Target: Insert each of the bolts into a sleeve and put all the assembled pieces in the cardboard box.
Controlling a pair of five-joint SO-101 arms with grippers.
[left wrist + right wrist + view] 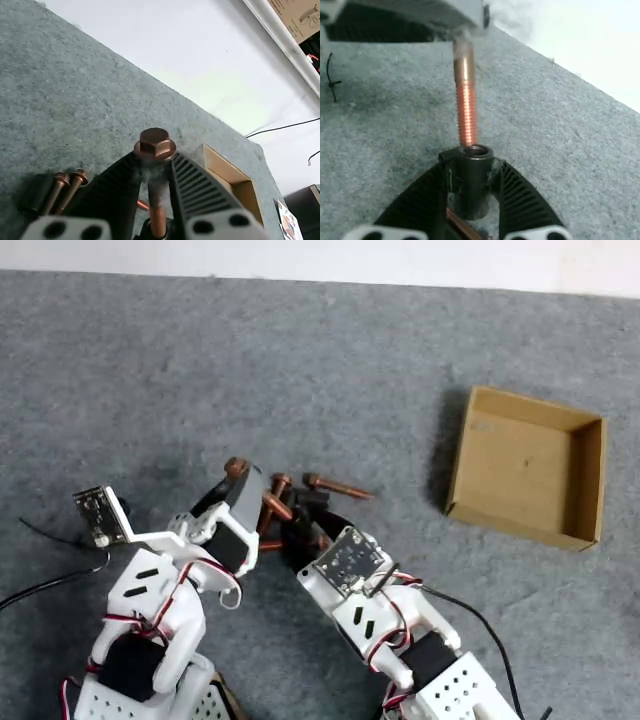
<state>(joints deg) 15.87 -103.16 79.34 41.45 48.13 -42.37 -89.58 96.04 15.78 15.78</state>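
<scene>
"Two parts are in hand at once: why held like that?"

"So they line up. The left gripper (152, 167) has its fingers clamped on the shank of a copper bolt (155, 144), just below the head. The right gripper (472, 167) has its fingers closed round a black sleeve (471, 186), open mouth facing the bolt. The threaded tip sits right at that mouth, so I judge insertion is only starting."

"What else is around?"

"Loose bolts (338, 485) lie on the grey table (200, 370) just beside the grippers. What looks like another sleeve (34, 197) lies next to two of them. The cardboard box (527, 465) stands well apart, open side up."

"Anything in the way?"

"The path to the box looks free. The pile lies close beside both arms, though, and a slight tilt could jam the thread at the rim, I'd guess"
</scene>
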